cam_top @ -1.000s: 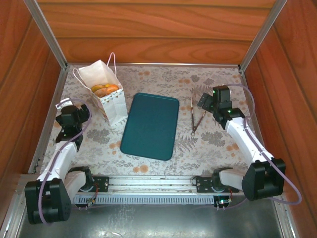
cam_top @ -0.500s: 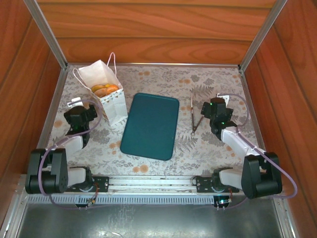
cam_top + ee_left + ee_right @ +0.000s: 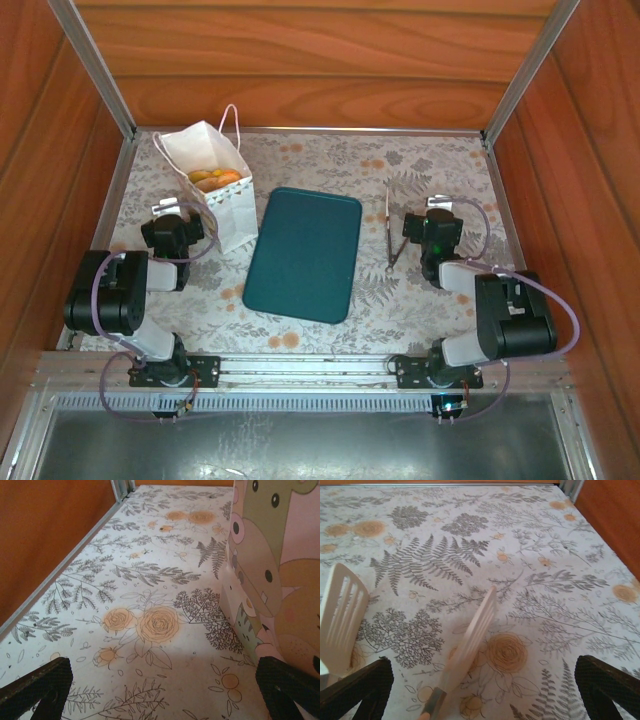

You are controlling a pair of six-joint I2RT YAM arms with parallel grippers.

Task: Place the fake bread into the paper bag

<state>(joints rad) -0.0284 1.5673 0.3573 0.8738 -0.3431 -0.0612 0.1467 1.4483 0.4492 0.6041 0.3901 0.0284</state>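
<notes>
**Floral-print table: pastries bagged, both jaw sets apart**

Wood-panelled walls enclose a table covered in a matte white sheet printed with grey ferns and orange roses. A small white paper bag with a pastel cartoon print and white cord handles is stood upright at the far left. Glossy orange-brown toy pastries are seen piled inside through its open mouth; their individual shapes cannot be told apart. A dark teal rectangular tray with rounded corners is laid flat at the centre, just beside the bag. Slim tongs with cream slotted blades are laid to the right of the tray.

The left gripper is held low over the table with its jaws spread wide. Its black, rough-textured fingertips are seen at both lower corners of the left wrist view. The bag's printed face is located just beside the right-hand fingertip; the pastries are inside the bag, not between the jaws. The right gripper is likewise set with jaws apart. One tong blade lies ungripped between its fingertips, well apart from the bag.
</notes>
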